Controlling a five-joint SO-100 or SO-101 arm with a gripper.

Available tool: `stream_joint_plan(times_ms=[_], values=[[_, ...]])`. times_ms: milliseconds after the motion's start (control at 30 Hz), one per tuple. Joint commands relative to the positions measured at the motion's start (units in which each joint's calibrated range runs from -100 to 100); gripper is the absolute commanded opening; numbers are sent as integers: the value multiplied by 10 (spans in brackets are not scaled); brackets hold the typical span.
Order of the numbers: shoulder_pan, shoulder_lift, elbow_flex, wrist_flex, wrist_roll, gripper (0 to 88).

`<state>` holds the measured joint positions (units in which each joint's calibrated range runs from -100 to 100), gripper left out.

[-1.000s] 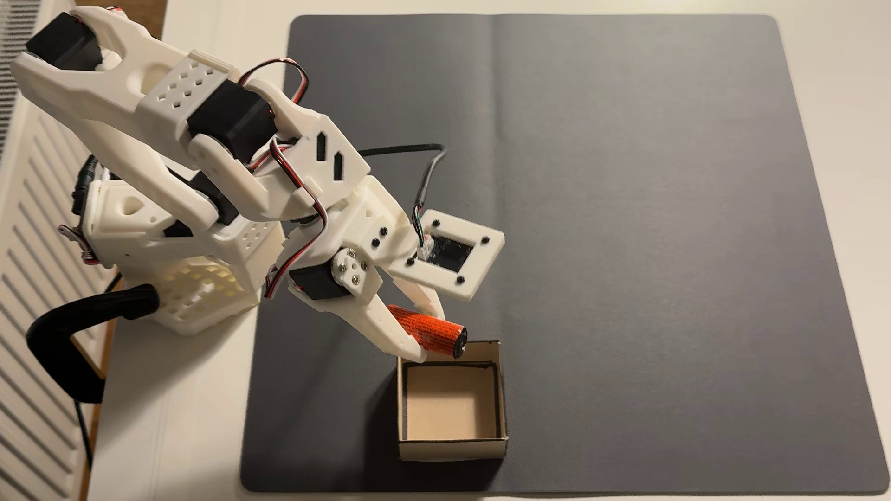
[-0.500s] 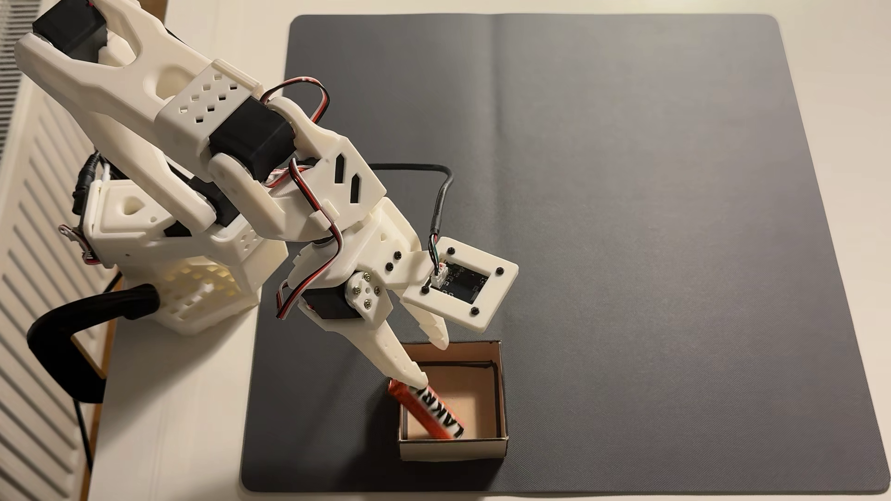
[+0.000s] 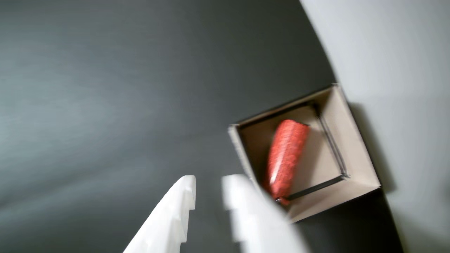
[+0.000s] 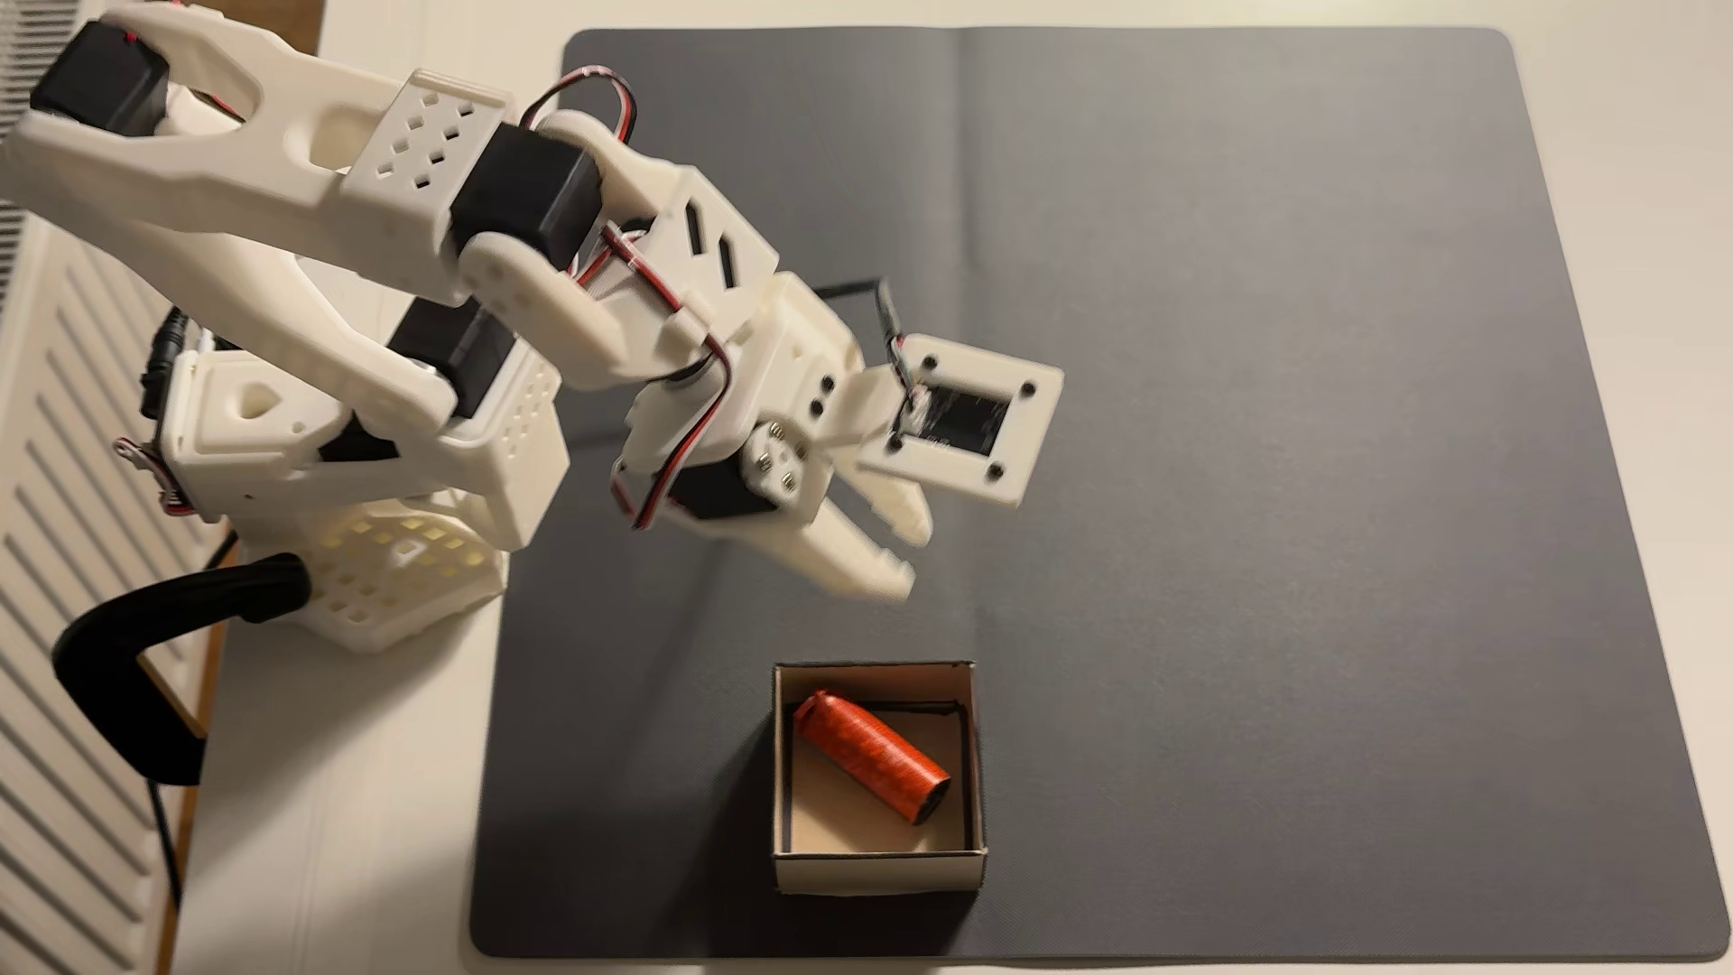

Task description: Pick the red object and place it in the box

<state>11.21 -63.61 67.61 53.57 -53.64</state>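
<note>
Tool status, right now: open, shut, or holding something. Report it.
Tool: fingers slightly apart and holding nothing; the red object lies loose in the box, clear of the tool.

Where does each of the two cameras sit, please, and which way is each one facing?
Wrist view: rides on the arm behind the gripper, looking down past its two white fingers at the box on the dark mat.
Fixed view: stands above the table, looking steeply down on the mat; the white arm's base, links and gripper enter from the left.
Shared: both show the red object lying inside the box, with the gripper apart from it.
</note>
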Motion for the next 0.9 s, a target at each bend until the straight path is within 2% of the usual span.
stream_joint_plan(times_ms=[0,200,567,867], values=[[-50,0,-62,19,-7,8],[-122,-54,-45,18,-10,8],[-160,-355,222,19,-11,8],[-155,-333,324,40,-11,8]])
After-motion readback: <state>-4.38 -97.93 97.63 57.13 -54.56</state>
